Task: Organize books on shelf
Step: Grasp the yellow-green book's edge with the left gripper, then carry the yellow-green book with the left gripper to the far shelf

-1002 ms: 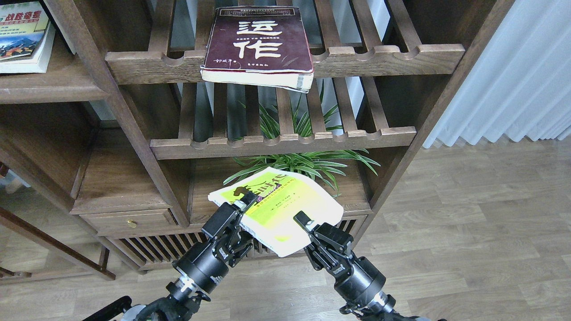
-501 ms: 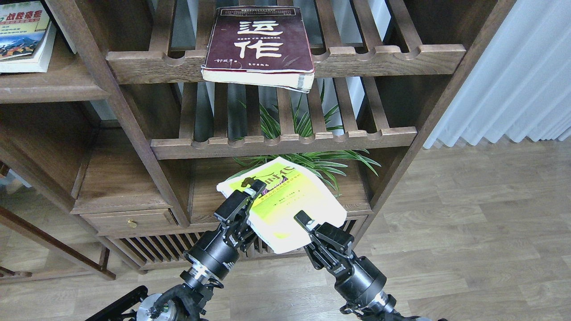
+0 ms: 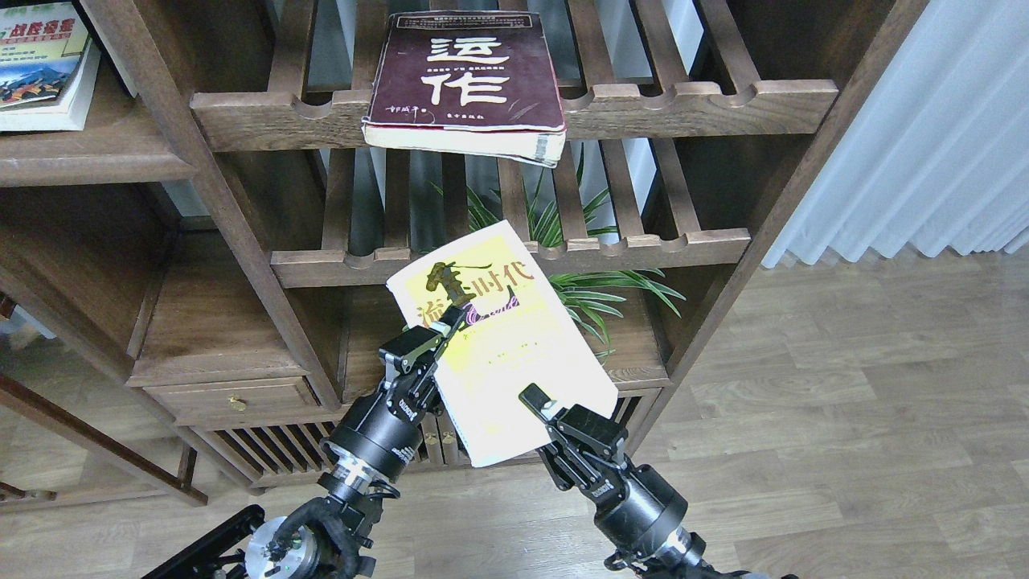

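A: Where is the white book (image 3: 44, 68)?
B: Up at ten o'clock, on the shelf (image 3: 88, 157).
A: And the yellow-green book (image 3: 498, 346)?
B: In the middle. The left gripper (image 3: 446, 322) pinches its side, the right gripper (image 3: 537, 402) is letting go of its bottom edge.
A: The maroon book (image 3: 470, 80)?
B: At twelve o'clock, on a rack (image 3: 683, 100).

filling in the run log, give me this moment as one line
phase: carrying | left gripper: shut on yellow-green book | right gripper: opening, letting go of same book | maroon book: flat on upper slatted rack
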